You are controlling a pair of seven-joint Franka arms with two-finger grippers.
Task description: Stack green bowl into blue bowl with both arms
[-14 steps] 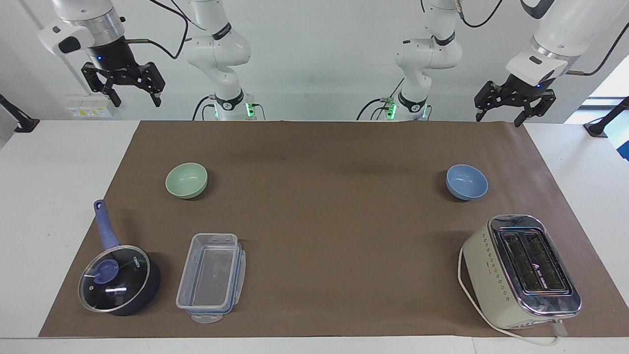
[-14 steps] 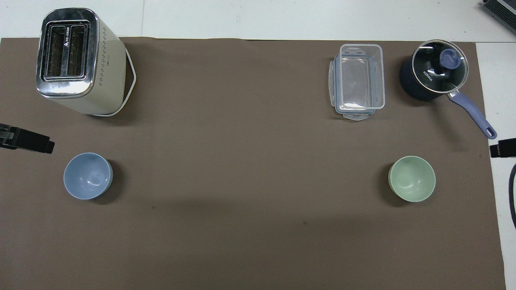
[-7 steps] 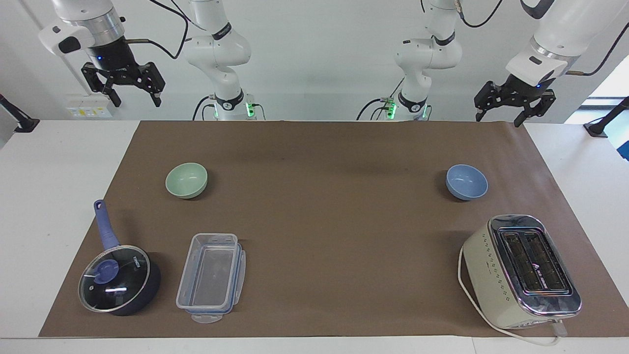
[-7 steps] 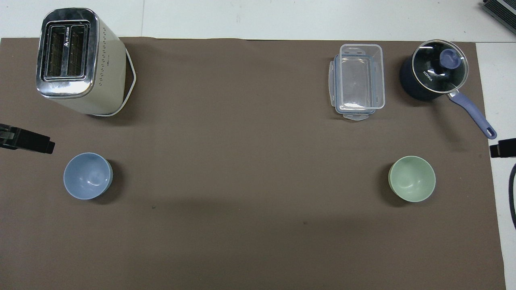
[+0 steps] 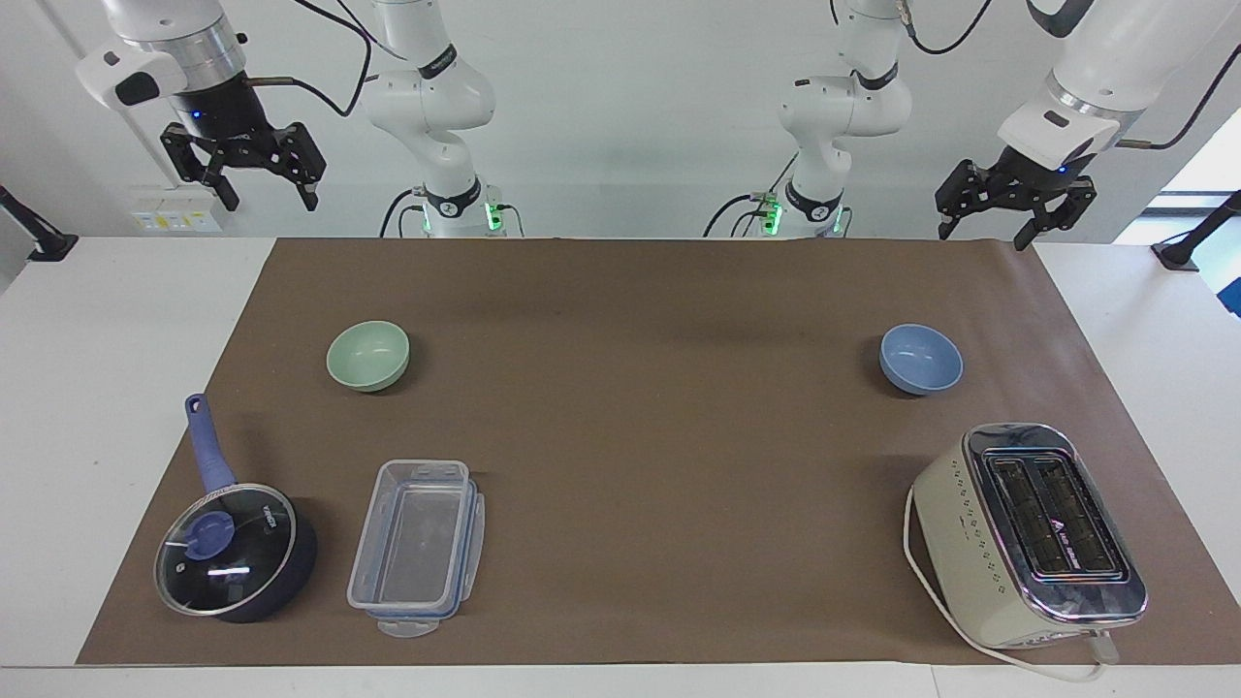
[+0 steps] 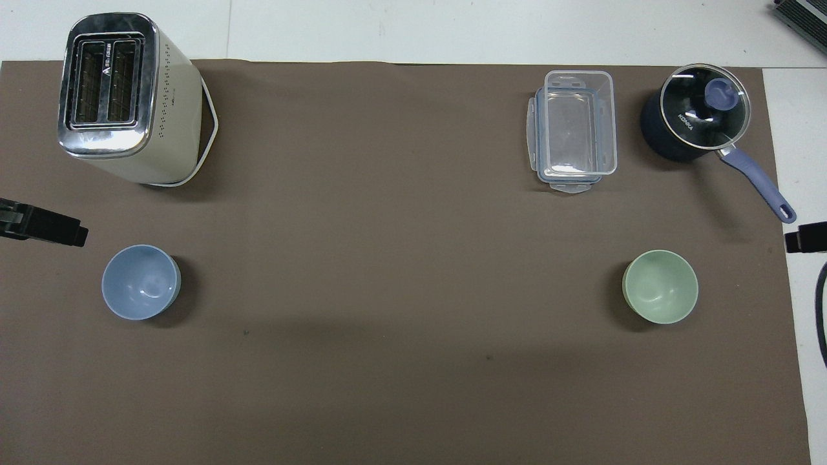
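Note:
The pale green bowl (image 5: 367,356) (image 6: 659,287) stands upright on the brown mat toward the right arm's end of the table. At the left arm's end stands the blue bowl (image 5: 920,359) (image 6: 141,281), also upright, with nothing in it. My right gripper (image 5: 269,194) hangs high in the air at its own end, open and holding nothing, well apart from the green bowl. My left gripper (image 5: 984,231) is raised at the other end, open too, clear of the blue bowl. Both arms wait.
A cream toaster (image 5: 1028,528) stands farther from the robots than the blue bowl. A lidded dark blue saucepan (image 5: 233,553) and a clear plastic container (image 5: 417,543) sit farther out than the green bowl. The brown mat (image 5: 640,407) lies between the bowls.
The right arm's wrist has not moved. Both bowls and the left arm stay where they were.

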